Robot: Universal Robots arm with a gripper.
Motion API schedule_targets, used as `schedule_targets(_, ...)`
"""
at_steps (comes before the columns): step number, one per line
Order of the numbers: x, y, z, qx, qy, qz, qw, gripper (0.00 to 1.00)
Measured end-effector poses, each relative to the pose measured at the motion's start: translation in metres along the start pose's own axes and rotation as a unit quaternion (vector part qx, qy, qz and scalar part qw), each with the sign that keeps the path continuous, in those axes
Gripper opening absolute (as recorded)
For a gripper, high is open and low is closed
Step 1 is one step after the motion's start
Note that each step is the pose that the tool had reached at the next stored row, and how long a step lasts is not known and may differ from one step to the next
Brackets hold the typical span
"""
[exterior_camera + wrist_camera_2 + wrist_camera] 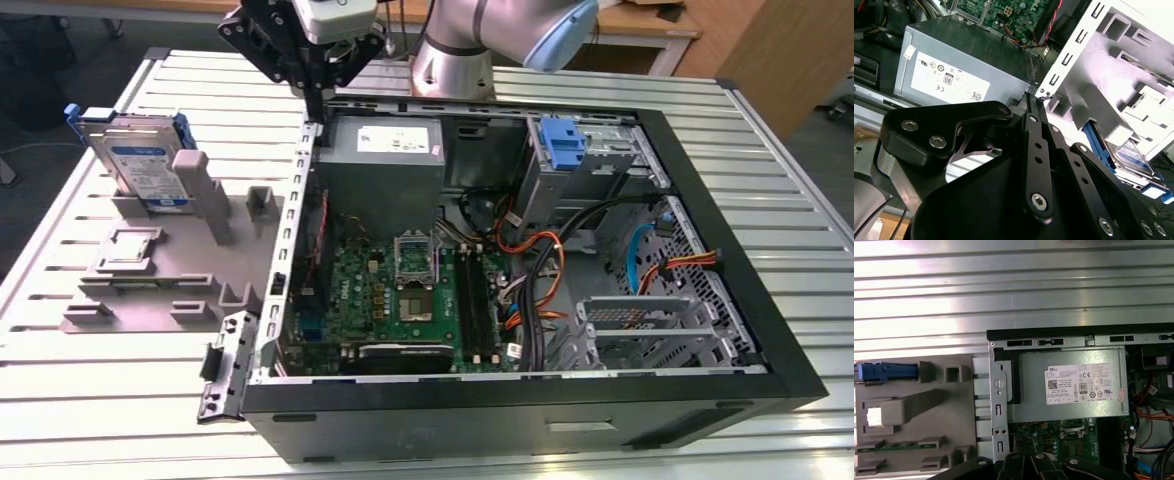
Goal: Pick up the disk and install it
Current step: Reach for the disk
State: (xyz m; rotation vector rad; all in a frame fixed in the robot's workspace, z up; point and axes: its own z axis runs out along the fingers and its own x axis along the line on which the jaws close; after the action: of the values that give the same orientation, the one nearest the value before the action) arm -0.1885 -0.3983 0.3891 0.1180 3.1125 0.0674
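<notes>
The disk (pixel 138 160) stands on edge in a slot of the grey holder (pixel 160 270) on the exterior view's left, outside the computer case. Its white-and-blue label faces forward and a blue bracket runs round its edges. In the first wrist view the disk (pixel 886 371) is seen edge-on as a blue strip, and in the second wrist view the disk (pixel 1128 151) sits behind the holder's ribs. My gripper (pixel 315 115) hangs over the case's back corner nearest the holder, apart from the disk. My gripper (pixel 1034 98) is shut, its fingers pressed together on nothing, and it also appears in the first wrist view (pixel 1029 461).
The open computer case (pixel 747 330) lies on a slatted metal table (pixel 80 400). Inside are a grey power-supply box (pixel 387 140), a green motherboard (pixel 400 290), loose cables (pixel 534 270), a cage with a blue latch (pixel 567 150) and an empty metal cage (pixel 654 325).
</notes>
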Motion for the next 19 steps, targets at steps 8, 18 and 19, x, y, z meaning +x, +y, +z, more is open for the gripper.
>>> schedule_targets(8,0.0069,-0.0005,0.0005,0.0,0.0,0.0,1.0,0.1)
schedule_targets(18,0.0139,0.0031,0.0016,0.0,0.0,0.001,1.0,0.1)
schedule_targets(19,0.0144,0.0039,0.0018,0.0,-0.0001,0.001,1.0,0.1)
